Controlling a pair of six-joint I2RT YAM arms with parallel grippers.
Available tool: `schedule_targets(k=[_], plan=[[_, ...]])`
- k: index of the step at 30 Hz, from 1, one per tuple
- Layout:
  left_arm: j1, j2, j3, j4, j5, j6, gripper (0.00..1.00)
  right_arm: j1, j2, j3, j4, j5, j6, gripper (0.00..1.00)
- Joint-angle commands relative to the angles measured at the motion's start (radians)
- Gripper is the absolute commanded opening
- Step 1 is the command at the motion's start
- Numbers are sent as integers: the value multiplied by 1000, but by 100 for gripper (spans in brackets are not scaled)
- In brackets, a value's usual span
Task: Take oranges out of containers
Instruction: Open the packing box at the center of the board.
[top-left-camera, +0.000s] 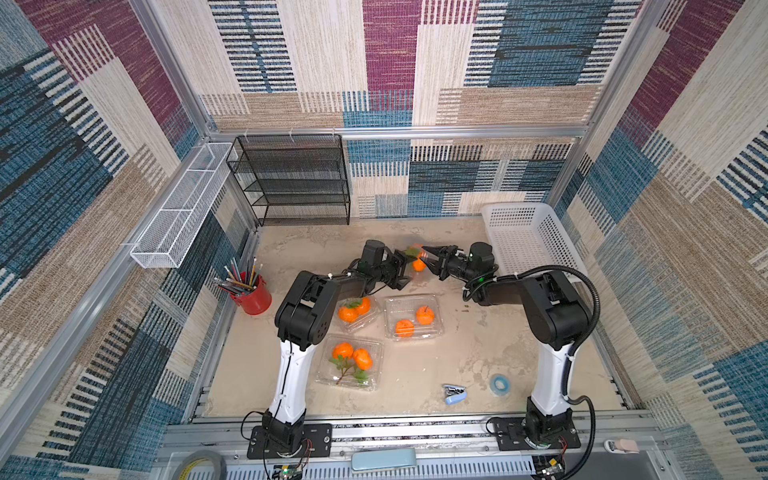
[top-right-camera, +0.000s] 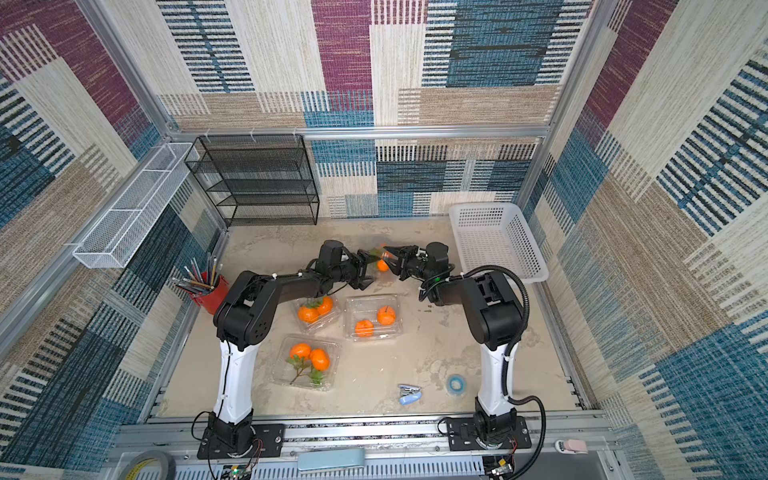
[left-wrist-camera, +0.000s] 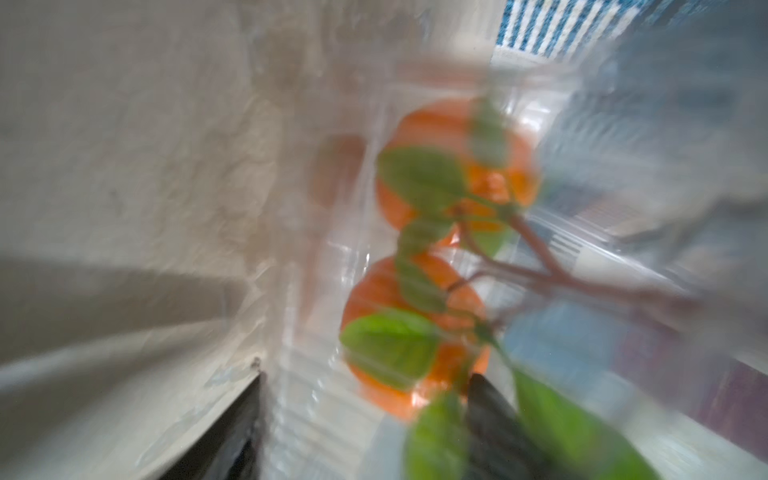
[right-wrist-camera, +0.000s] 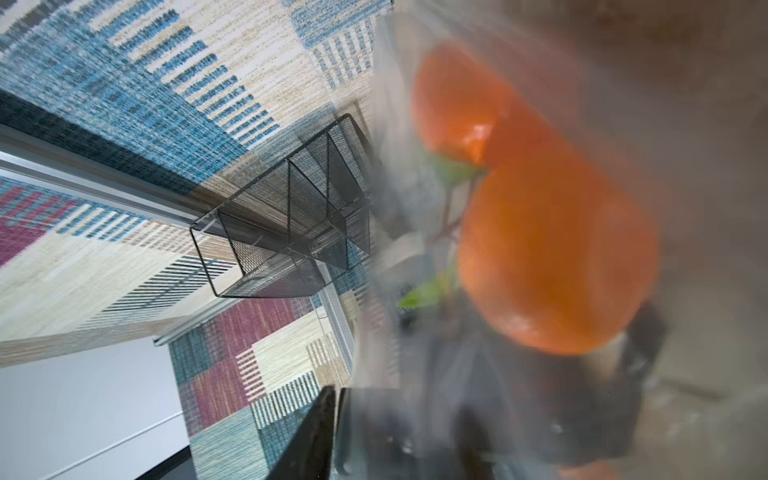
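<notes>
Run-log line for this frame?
container lifted, oranges inside | left gripper holds it | right gripper at it, grip unclear | three containers on table

Bright orange oranges (top-left-camera: 348, 313), clear containers (top-left-camera: 398, 306), white perforated basket (top-left-camera: 524, 245), red cup (top-left-camera: 257, 300)

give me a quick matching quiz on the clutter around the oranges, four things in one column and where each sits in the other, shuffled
Things:
1. red cup
2. white basket
3. black mesh shelf
4. blue stapler

Places:
a. near the front, beside the blue tape roll
b. far right corner of the table
c. far left, at the back
d. left side, full of pencils

Pairs: 1-d, 2-b, 3-c, 4-a
</notes>
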Motion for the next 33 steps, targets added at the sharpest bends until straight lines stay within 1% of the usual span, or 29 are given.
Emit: schedule_targets(k=[1, 14, 16, 22, 28, 33], plan=[[-12, 7, 0, -71, 42, 39, 75, 8, 10, 0, 136, 5, 59, 38], [-12, -8, -5, -88, 39, 45, 74, 5, 8, -29, 161, -11, 54, 38], [-9, -16, -2, -90, 37, 50, 75, 3, 4, -23, 149, -24, 36, 40], [13, -54, 15, -179, 22, 107, 77, -12, -24, -26, 91, -37, -24, 47], [57, -101, 9, -240, 22, 140, 78, -32, -43, -36, 58, -57, -56, 54], [95, -127, 77, -358, 24, 219, 80, -45, -66, -6, -33, -83, -142, 62]])
